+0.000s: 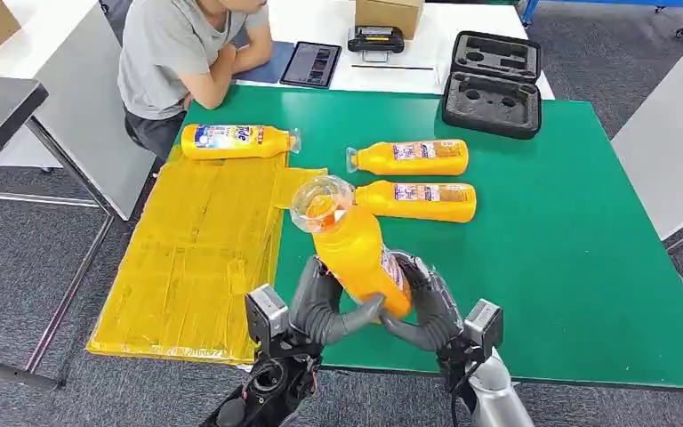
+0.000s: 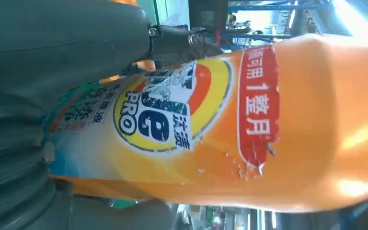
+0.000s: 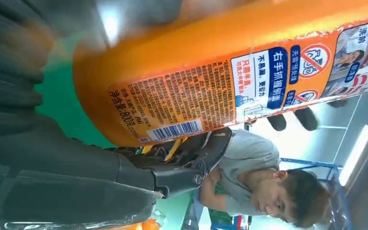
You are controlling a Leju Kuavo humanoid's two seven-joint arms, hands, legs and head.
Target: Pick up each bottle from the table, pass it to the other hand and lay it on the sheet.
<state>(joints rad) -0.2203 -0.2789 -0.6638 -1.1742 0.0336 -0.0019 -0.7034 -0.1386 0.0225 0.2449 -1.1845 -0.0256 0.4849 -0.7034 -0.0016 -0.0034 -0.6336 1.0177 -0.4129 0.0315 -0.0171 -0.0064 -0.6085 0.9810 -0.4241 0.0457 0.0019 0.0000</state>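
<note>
Head view: orange bottle [image 1: 360, 253] held above green table [image 1: 587, 249], cap end up, gripped by both left hand [image 1: 325, 307] & right hand [image 1: 422, 307]; which bears the weight unclear; yellow sheet [image 1: 196, 258] just left w/ one bottle [image 1: 236, 141].

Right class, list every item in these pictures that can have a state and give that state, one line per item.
Held bottle: lifted off the table, gripped by both hands, cap end tilted up.
Left hand: grips the held bottle.
Right hand: grips the held bottle.
Bottle on the sheet: lying on its side.
Two bottles on the table: lying on their sides, untouched.
Black case: lid open.
Yellow sheet: spread flat.
</note>
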